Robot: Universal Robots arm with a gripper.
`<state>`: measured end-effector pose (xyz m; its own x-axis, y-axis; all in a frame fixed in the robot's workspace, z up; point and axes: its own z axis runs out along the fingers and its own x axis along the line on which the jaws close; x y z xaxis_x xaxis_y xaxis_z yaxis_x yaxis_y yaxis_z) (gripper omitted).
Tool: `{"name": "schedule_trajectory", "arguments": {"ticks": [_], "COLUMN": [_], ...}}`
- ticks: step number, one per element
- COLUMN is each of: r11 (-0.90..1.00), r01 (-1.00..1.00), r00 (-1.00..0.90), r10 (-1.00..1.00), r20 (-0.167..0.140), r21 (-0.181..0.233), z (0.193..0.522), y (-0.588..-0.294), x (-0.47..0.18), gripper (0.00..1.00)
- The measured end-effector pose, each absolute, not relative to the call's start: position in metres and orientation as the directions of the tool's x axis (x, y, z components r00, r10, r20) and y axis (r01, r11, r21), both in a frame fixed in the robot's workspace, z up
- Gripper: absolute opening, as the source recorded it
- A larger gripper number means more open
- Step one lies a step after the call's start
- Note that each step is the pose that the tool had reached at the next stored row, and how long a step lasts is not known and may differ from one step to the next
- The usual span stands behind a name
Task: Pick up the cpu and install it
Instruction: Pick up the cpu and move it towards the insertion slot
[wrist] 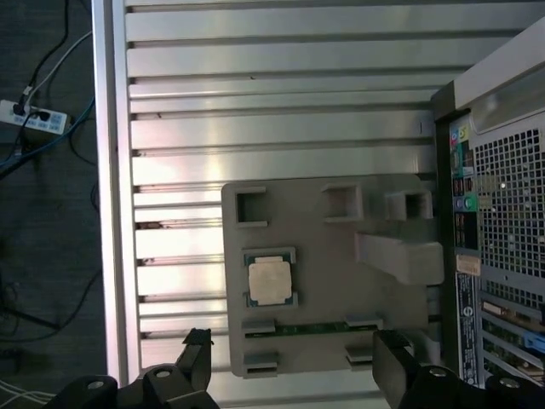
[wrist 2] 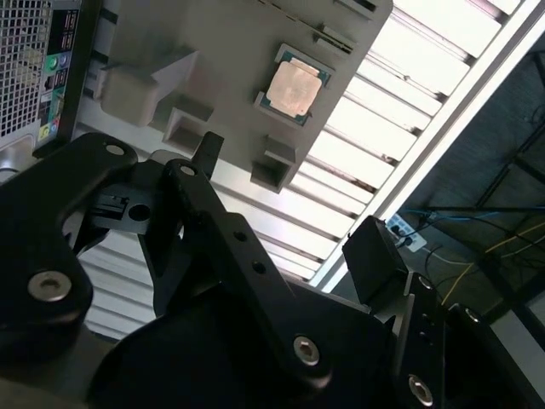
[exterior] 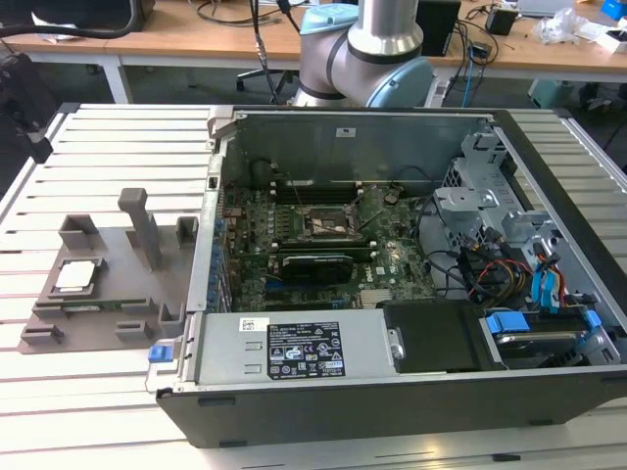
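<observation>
Claw: my gripper (wrist: pixel 292 349) hangs in the air with its two black fingers (wrist: pixel 197 362) spread wide apart, and there is nothing between them.
Arm: my grey joint with pale blue caps (exterior: pixel 377 44) rises just behind the far wall of the computer case (exterior: pixel 392 392). The first wrist view looks straight down past my fingers.
Below the claw: a grey holder tray (wrist: pixel 341 281) lies flat on the slatted metal table (wrist: pixel 272 102), just beside the case's perforated rear panel (wrist: pixel 511 196).
Cpu: the cpu (wrist: pixel 271 280) sits silver side up in a square recess of that tray, on the part of the tray away from the case. I am well clear of it and not touching it.
Case: it lies on its side with the lid off, and the motherboard socket (exterior: pixel 328 223) is near the middle of the board.
Labels: a white label (exterior: pixel 289 351) with dark print and symbols is on the metal box along the case's near edge. The rear panel has coloured ports (wrist: pixel 464 170) and a barcode sticker (wrist: pixel 467 266).
</observation>
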<state>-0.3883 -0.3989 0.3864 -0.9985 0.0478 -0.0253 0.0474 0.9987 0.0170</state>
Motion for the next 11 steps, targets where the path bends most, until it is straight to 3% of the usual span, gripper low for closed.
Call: {"name": "schedule_trajectory", "arguments": {"ticks": [11], "r11": [0.999], "r01": [0.047], "r00": [-0.999], "r10": [0.048], "r20": [-0.025], "r21": [0.017], "z": [0.3819], "y": [-0.3989], "x": [-0.3883], "gripper": [0.84]}}
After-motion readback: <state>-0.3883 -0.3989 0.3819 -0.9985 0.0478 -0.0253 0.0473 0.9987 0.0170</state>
